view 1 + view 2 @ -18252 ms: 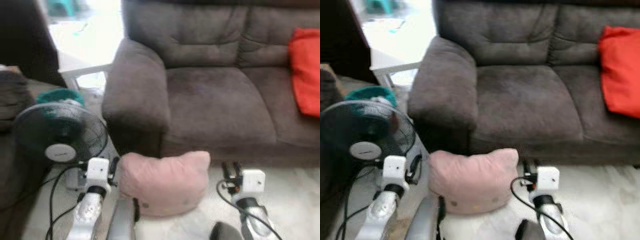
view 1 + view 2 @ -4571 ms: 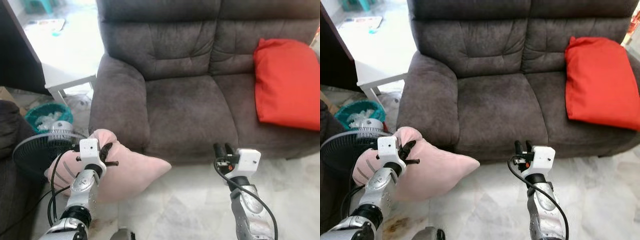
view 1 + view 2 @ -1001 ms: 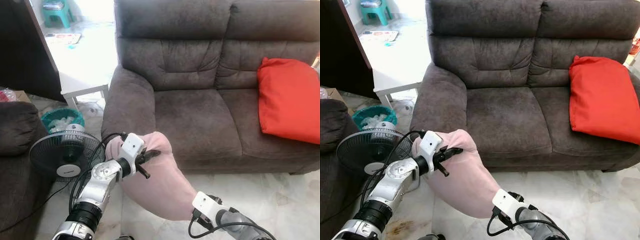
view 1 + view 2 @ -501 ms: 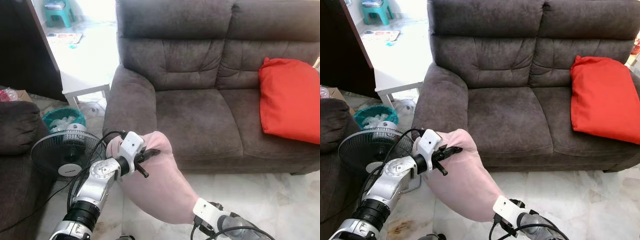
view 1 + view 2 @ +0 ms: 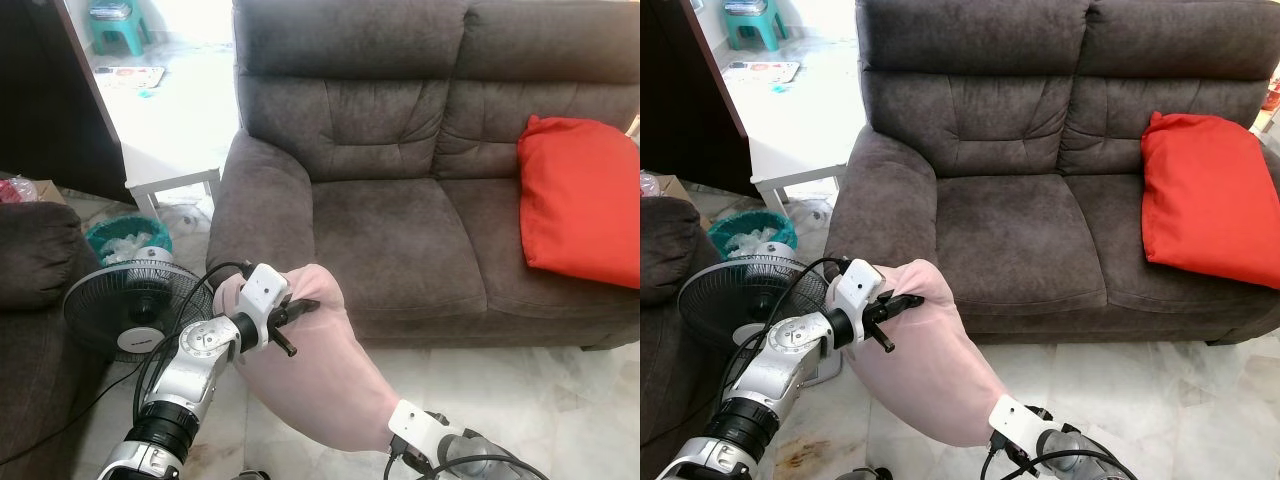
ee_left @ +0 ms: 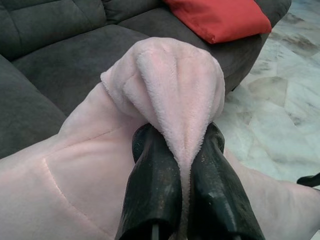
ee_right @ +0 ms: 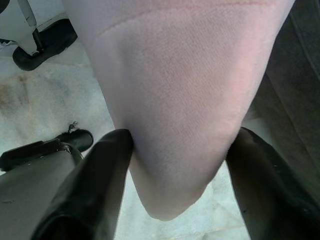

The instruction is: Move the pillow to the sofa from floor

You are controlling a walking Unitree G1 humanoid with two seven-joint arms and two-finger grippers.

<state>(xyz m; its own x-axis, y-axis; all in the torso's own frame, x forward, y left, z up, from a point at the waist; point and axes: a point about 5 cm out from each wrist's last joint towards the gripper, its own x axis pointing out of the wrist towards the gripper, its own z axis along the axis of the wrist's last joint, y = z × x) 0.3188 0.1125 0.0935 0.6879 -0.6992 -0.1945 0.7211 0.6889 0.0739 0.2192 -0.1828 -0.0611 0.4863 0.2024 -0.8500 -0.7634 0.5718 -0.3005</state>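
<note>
The pink pillow [image 5: 310, 385] hangs off the floor in front of the dark grey sofa [image 5: 400, 230], stretched on a slant between my two arms. My left gripper [image 5: 300, 305] is shut on the pillow's upper corner; in the left wrist view the plush fabric [image 6: 170, 85] bulges out between the two black fingers [image 6: 155, 185]. My right gripper [image 7: 180, 135] sits at the low end, its fingers [image 7: 107, 165] pressed against both sides of the bottom corner. From the head, its white wrist [image 5: 412, 425] pokes out under the pillow.
A red cushion [image 5: 580, 200] lies on the sofa's right seat. A standing fan [image 5: 135, 310] with cables is at my left, with a teal basket [image 5: 125, 240], a white low table [image 5: 170, 175] and a dark armchair [image 5: 30, 260] nearby. Marble floor [image 5: 560, 400] stretches before the sofa.
My right wrist has moved across to the pillow's bottom corner. The left gripper holds the top corner higher up than before.
</note>
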